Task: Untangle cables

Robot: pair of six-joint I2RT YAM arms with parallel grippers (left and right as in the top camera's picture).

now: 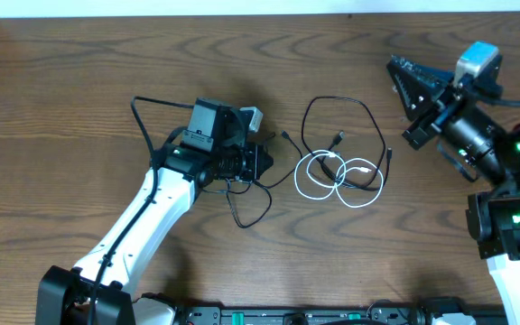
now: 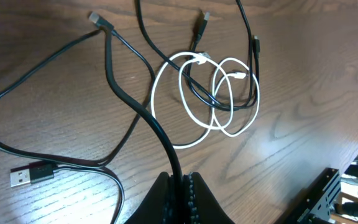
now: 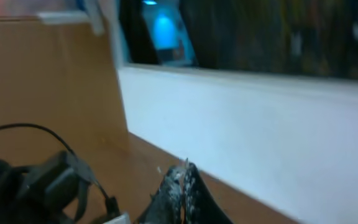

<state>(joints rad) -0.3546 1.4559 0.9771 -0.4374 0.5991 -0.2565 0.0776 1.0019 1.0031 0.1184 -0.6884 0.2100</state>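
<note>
Wood-grain counter (image 1: 70,77) carries everything: left of its middle, the left end effector (image 2: 180,180) is clenched on a black cable (image 2: 143,111), and just right of it the white cable (image 2: 152,99) lies in overlapping loops with black cord threaded through them. Done well, I judge, the left draws its strand slowly toward the counter's left edge, stopping if the white loops tighten. Meanwhile the right end effector (image 3: 184,171), clenched on nothing near the far right corner, should descend to pin the white.
</note>
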